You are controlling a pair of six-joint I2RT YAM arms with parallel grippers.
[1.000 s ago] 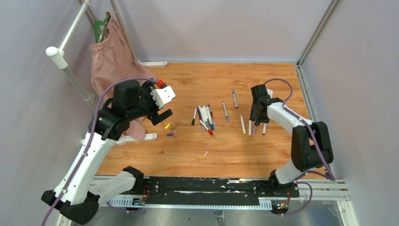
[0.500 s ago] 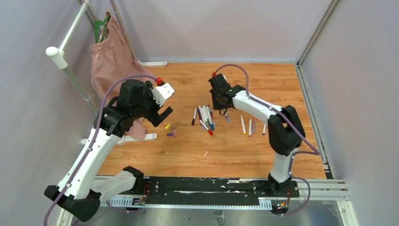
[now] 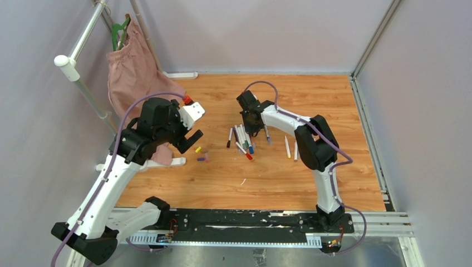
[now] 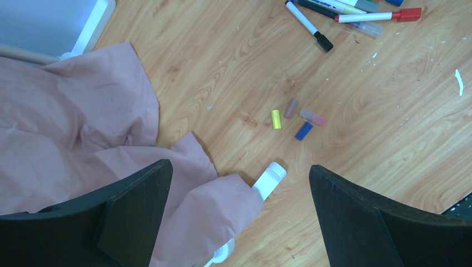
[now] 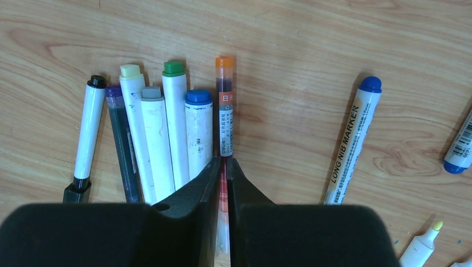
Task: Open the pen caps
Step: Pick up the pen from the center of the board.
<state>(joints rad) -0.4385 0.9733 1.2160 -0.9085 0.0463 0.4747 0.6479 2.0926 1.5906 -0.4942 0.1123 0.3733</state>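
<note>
My right jaws are shut, empty, over the orange-tipped pen's barrel: light, stiff, likely slippery, so grip squarely; my left jaws hang released.

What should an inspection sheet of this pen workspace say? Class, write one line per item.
Surface: wooden tabletop, white flecks on it.
Job's things: four loose caps lying apart from the pen bundle.
Clutter: pink cloth; white scrap.
Grippers: left gripper open, empty; right gripper shut, empty, over the orange-tipped pen.
Cables: purple cable looping along each arm.
Surroundings: white rail, green hanger, grey walls.
</note>
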